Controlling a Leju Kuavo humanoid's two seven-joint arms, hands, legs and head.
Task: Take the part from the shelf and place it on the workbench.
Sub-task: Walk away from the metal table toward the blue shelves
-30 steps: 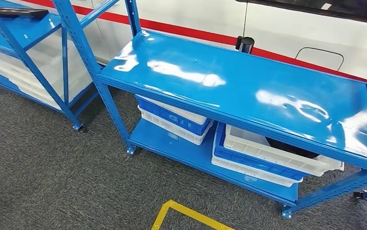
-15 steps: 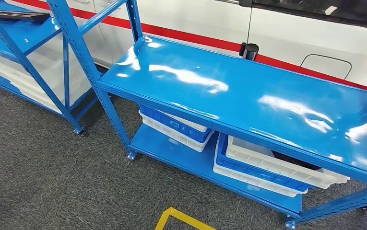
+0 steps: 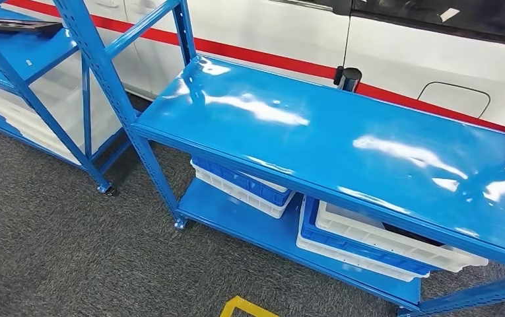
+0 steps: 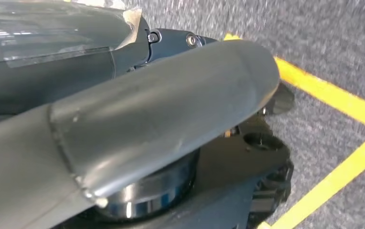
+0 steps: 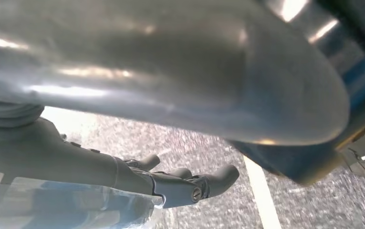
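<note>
Grey carpet (image 3: 51,238) fronts bare blue worktop (image 3: 342,139); dark part (image 3: 15,25) on shelf (image 3: 32,56), unfetched; right robot hand (image 5: 180,183) spread, empty; left robot hand's state: cannot tell.

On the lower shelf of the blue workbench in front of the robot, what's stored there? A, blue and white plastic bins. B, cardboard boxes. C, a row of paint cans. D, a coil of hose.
A: the head view shows stacked blue and white plastic bins on the lower shelf under the workbench top.
</note>
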